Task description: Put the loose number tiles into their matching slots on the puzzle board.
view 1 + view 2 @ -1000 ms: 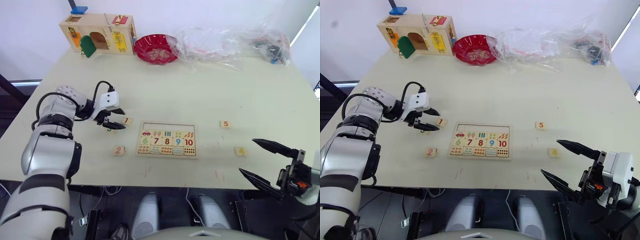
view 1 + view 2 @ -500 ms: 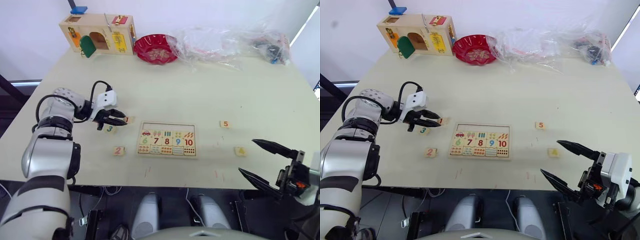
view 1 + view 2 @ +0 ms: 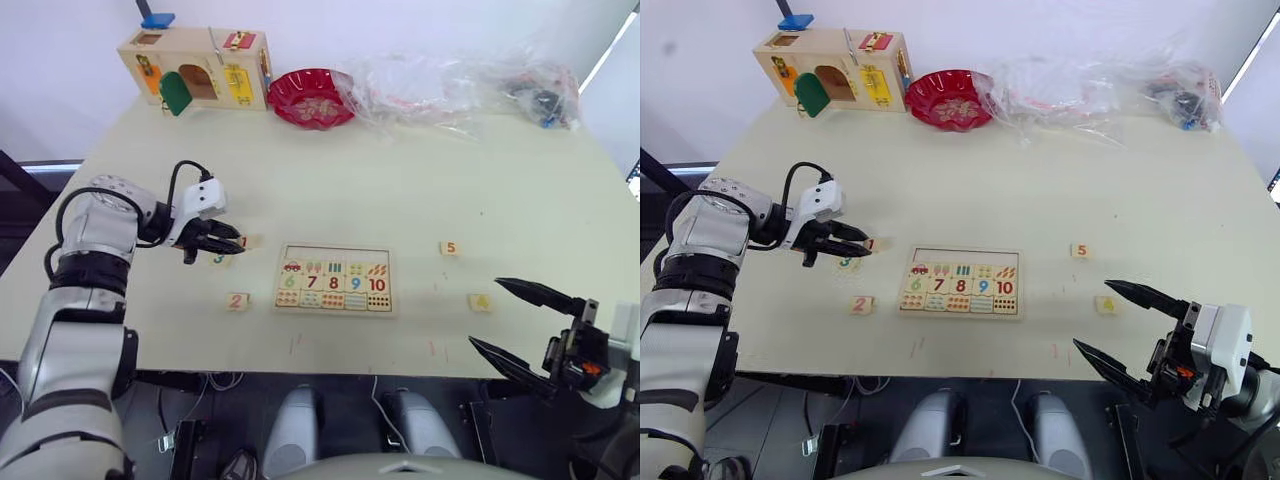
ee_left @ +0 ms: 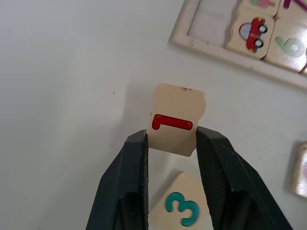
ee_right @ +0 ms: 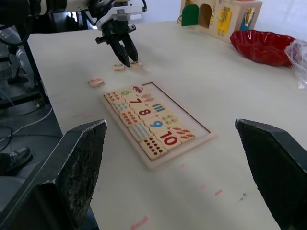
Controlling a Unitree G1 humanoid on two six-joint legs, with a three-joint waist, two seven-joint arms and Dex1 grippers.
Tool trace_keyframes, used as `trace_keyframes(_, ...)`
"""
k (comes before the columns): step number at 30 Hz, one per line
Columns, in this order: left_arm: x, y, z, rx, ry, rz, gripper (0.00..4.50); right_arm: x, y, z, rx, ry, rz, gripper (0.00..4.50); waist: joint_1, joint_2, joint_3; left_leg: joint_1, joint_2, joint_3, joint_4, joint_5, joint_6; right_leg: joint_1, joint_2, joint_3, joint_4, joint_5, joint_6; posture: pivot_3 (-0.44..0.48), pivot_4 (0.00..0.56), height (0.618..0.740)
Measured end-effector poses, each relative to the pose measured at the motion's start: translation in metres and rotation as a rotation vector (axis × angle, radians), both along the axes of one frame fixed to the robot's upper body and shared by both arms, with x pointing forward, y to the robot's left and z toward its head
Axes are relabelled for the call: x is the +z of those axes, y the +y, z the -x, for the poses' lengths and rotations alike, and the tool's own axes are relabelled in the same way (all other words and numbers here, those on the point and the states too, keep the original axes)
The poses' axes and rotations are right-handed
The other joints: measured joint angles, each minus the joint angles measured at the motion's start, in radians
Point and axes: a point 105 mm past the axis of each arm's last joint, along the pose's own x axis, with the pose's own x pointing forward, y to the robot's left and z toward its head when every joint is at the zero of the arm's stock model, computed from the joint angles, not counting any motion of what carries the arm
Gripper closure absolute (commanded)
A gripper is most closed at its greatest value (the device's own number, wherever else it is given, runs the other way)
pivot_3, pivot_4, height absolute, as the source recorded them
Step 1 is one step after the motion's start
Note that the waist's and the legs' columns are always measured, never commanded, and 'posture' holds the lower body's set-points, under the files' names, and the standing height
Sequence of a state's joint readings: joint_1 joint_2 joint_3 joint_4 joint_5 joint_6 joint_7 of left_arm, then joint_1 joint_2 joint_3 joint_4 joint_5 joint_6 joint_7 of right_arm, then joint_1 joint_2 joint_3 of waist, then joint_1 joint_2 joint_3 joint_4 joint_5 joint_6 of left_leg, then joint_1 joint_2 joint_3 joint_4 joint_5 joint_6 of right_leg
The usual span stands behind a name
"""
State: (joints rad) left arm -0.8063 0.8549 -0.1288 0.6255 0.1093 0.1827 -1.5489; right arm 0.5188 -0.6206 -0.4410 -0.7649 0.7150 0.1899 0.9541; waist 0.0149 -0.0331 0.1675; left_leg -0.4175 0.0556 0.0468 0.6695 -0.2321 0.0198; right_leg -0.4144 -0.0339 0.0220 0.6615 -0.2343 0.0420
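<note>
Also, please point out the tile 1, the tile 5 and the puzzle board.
tile 1 [image 4: 176, 119]: left wrist view, its printed face.
tile 5 [image 3: 451, 248]: left eye view, its middle.
puzzle board [image 3: 335, 249]: left eye view, its empty top row.

The puzzle board [image 3: 335, 279] lies at the table's [image 3: 420, 180] near middle. From the board, tile 1 [image 4: 176, 118] sits at ten o'clock, between the left gripper's [image 3: 228, 243] fingers; tile 3 [image 3: 219, 258] lies just beside it at nine o'clock, tile 2 [image 3: 237, 300] at eight. Tile 5 [image 3: 451, 248] lies at two o'clock, tile 4 [image 3: 481, 302] at four. The right gripper [image 3: 520, 323] hangs at four o'clock, past the table's near edge. Far off at eleven stands a wooden box [image 3: 196, 68], at twelve a bowl [image 3: 311, 97], at one plastic bags [image 3: 455, 85].
</note>
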Motion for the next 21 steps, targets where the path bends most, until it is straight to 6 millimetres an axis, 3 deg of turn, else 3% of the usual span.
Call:
trace_keyframes(5, -0.012, -0.014, 0.019, -0.044, 0.015, -0.014, 3.54, -0.001, 0.002, 0.001, 0.027, 0.009, 0.005, 0.0, -0.002, 0.0, 0.0, 0.001, 0.0, 0.0, 0.0, 0.0, 0.0, 0.0, 0.0, 0.0, 0.0, 0.0, 0.0, 0.0, 0.15, 0.74)
trace_keyframes(10, -0.013, -0.023, 0.02, -0.038, -0.03, -0.023, 3.54, -0.001, 0.003, 0.002, 0.04, 0.012, 0.013, 0.0, -0.001, 0.0, 0.0, 0.001, 0.0, 0.0, 0.0, 0.0, 0.0, 0.0, 0.0, 0.0, 0.0, -0.001, -0.001, 0.0, 0.15, 0.74)
trace_keyframes(21, -0.018, -0.018, 0.026, -0.057, -0.046, -0.096, 3.54, -0.002, 0.006, 0.009, 0.08, 0.038, 0.008, 0.0, -0.001, 0.0, 0.0, 0.001, 0.0, 0.001, 0.0, 0.0, 0.0, 0.0, 0.001, 0.001, 0.0, -0.002, -0.001, 0.0, 0.15, 0.74)
